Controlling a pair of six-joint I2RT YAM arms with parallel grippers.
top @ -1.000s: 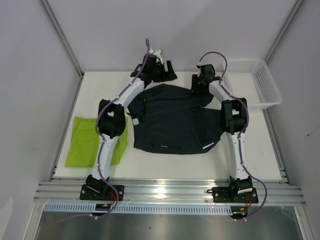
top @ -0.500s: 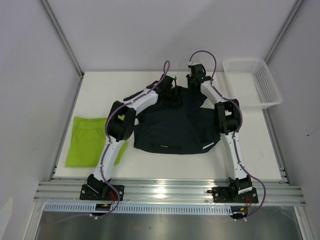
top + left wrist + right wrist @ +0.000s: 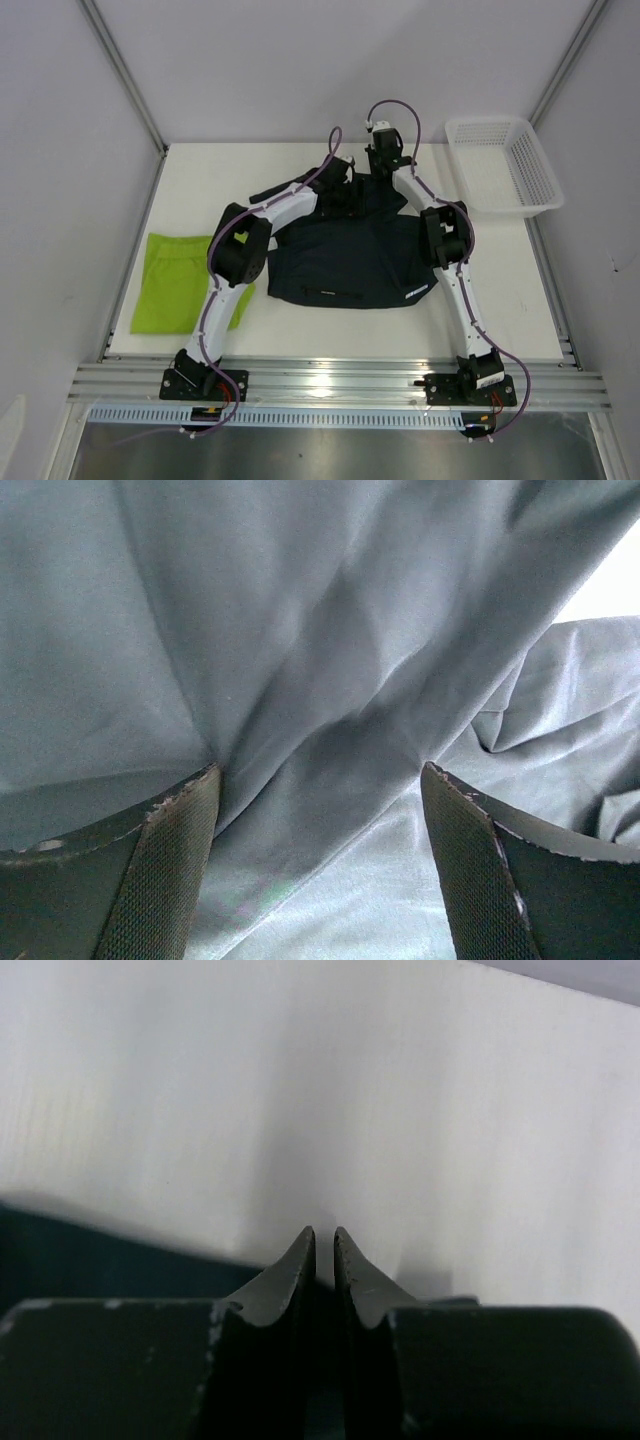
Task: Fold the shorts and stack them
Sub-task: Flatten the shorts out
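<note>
a: left hand (image 3: pixel 320 770)?
b: released, fingers wide apart, at the far edge of the dark shorts (image 3: pixel 345 260) mid-desk. cloth lies beneath and between both tips.
a: right hand (image 3: pixel 323 1232)?
b: clenched to a thin slit, just beside the left one at that same far edge. dark cloth shows low on its left; cannot tell if any is pinched.
a: lime shorts (image 3: pixel 172 285)?
b: flat at the left edge of the desk (image 3: pixel 500 280), well apart from both hands.

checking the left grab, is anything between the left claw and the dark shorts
Nothing visible does: the left claw is open and down on the dark shorts, with their fabric between its fingers.
</note>
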